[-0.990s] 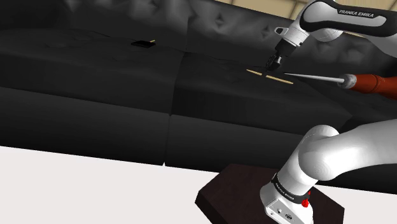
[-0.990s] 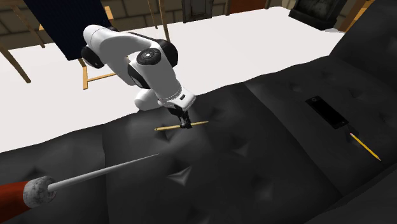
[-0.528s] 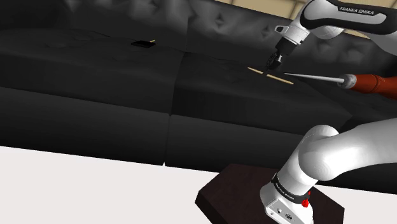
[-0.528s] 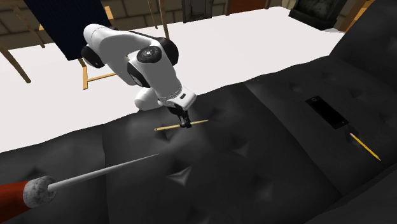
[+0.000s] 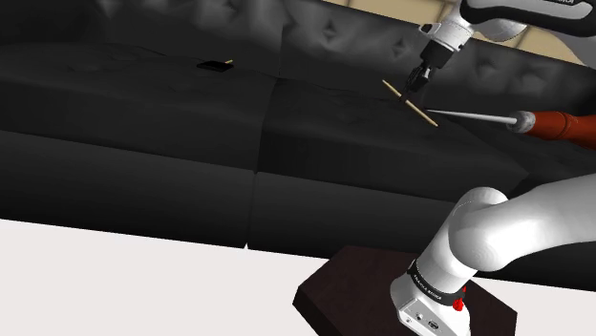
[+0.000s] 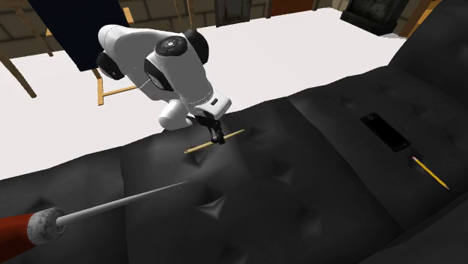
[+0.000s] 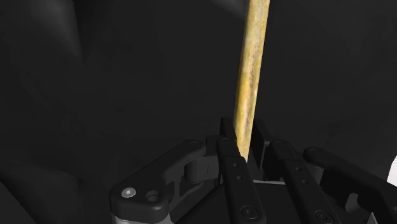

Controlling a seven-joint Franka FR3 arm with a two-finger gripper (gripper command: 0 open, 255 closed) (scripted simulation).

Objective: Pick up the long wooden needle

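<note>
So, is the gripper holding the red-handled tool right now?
No, the gripper clasps the yellowish needle; the red-handled tool lies apart on the sofa.

White arm, black hand: a glossy white robot arm (image 5: 497, 239) of fat rounded shells, tipped with an all-black two-finger gripper (image 7: 245, 141).
Round black joint caps (image 6: 171, 46) with grey hubs break up the white links. A black ring (image 5: 432, 283) with tiny white lettering circles the lowest segment, with a small red knob (image 5: 459, 304) just beside it, above a dark brown box stand (image 5: 344, 286) at the near right. The hand is matte black hinged linkages, with small round screw heads (image 7: 245, 209) along its fingers (image 7: 230, 165).
</note>
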